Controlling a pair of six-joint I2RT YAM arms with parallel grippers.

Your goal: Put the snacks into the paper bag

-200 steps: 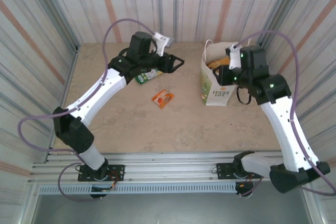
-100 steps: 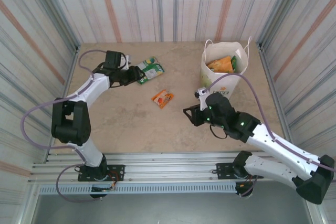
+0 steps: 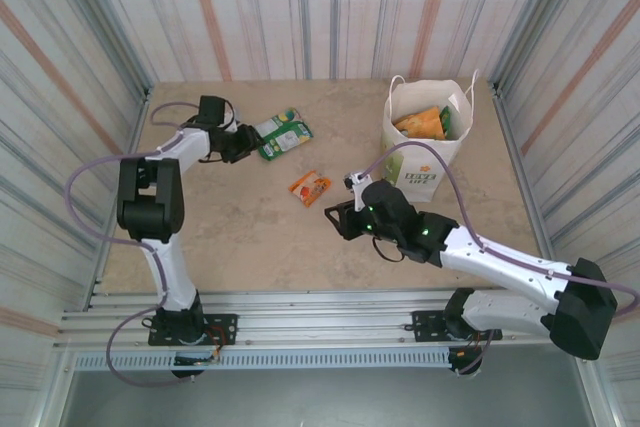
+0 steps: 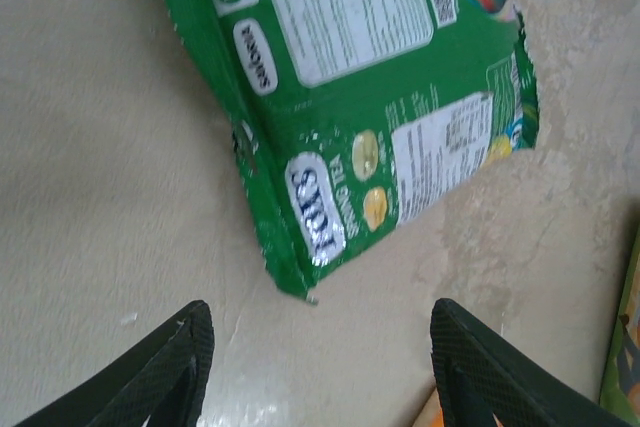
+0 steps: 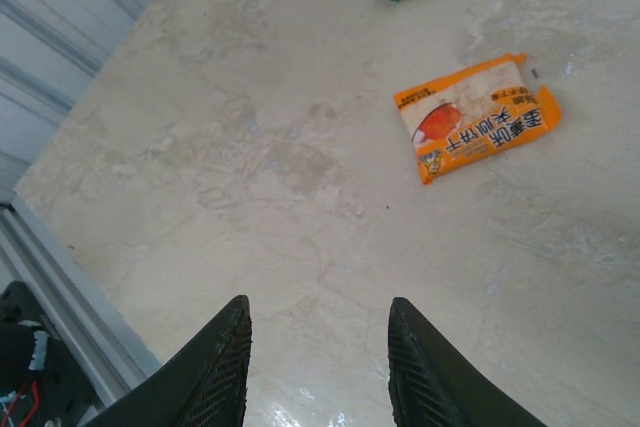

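A green FOX'S snack packet lies flat on the table at the back left, and in the left wrist view the green packet sits just ahead of the fingers. My left gripper is open and empty, low over the table just left of it. A small orange snack packet lies mid-table. My right gripper hovers open and empty to the near right of it. The white paper bag stands upright at the back right, with orange packets inside.
Striped walls close in the table on three sides. A metal rail runs along the near edge, where both arm bases sit. Bare tabletop stretches between the orange packet and the rail. The right arm's cable loops in front of the bag.
The left arm swung from the back middle out to the left and now faces the green packet. The right arm left the bag and came down to mid-table near the orange packet.
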